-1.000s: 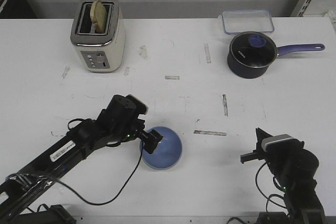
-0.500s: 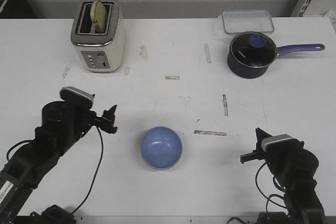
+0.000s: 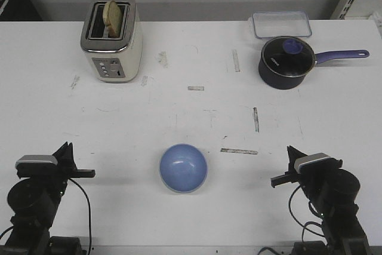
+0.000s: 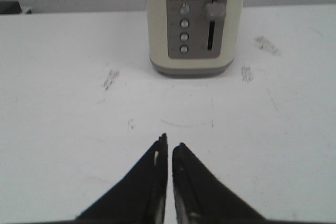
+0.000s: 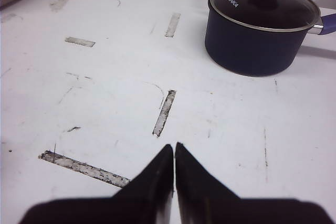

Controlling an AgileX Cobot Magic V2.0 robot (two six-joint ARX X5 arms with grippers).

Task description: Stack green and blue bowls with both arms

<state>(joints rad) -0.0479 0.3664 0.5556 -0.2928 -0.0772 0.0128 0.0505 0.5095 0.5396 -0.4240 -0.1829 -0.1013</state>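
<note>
The blue bowl (image 3: 183,167) sits upright on the white table (image 3: 179,111), near the front middle. The green bowl does not show as a separate thing in any view. My left gripper (image 3: 64,149) is at the front left corner, well left of the bowl. In the left wrist view it (image 4: 169,140) is shut and empty, and points at the toaster. My right gripper (image 3: 291,154) is at the front right, well right of the bowl. In the right wrist view it (image 5: 174,146) is shut and empty over bare table.
A cream toaster (image 3: 111,38) with bread in it stands at the back left and also shows in the left wrist view (image 4: 193,22). A navy saucepan (image 3: 287,61) with a purple handle and a clear lidded box (image 3: 281,24) stand at the back right. The saucepan also shows in the right wrist view (image 5: 260,40).
My left arm has moved away from the blue bowl's rim and pulled back to the front left corner. The bowl stays put. The right arm has barely moved.
</note>
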